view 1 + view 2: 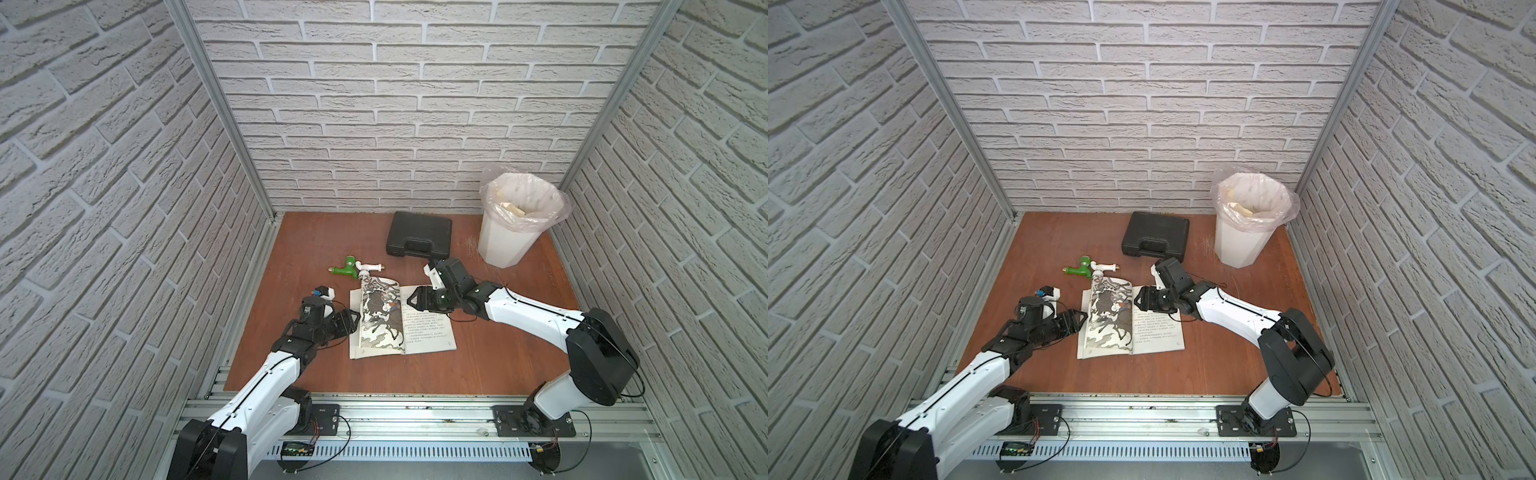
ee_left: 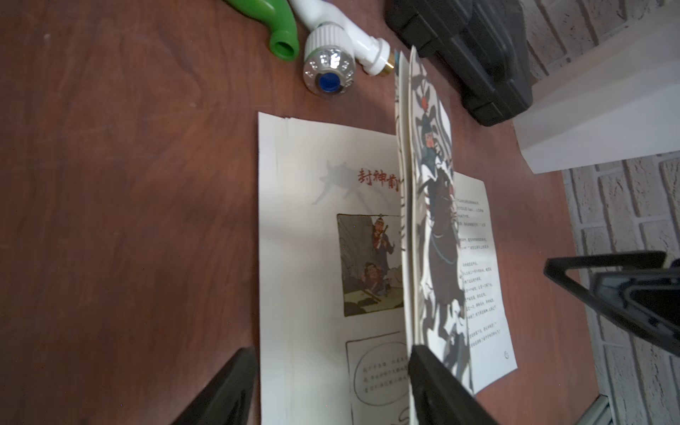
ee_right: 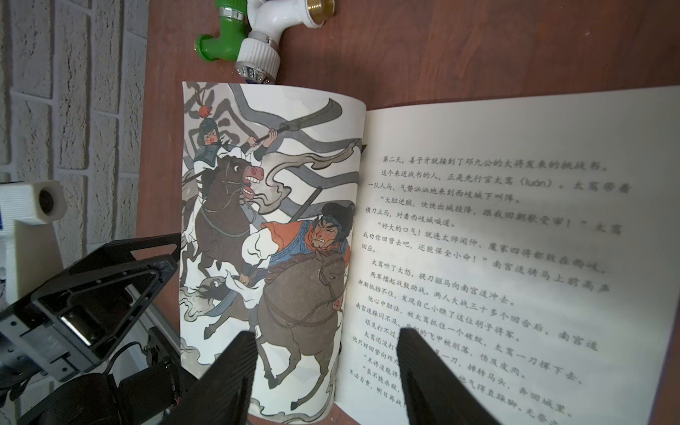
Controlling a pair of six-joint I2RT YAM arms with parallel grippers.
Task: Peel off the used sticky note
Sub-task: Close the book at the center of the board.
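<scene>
Spread jaws are shown on both arms: the left gripper (image 2: 331, 351) is set at the book's (image 1: 428, 332) left edge, a raised leaf (image 2: 423, 220) standing just by one finger, nothing pinched; the right gripper (image 3: 325, 333) is held empty over the pages. No sticky note is seen on any exposed page, so peeling is judged not begun, and the sticky note must first be found, perhaps between leaves. Its heading and long axis cannot be told.
</scene>
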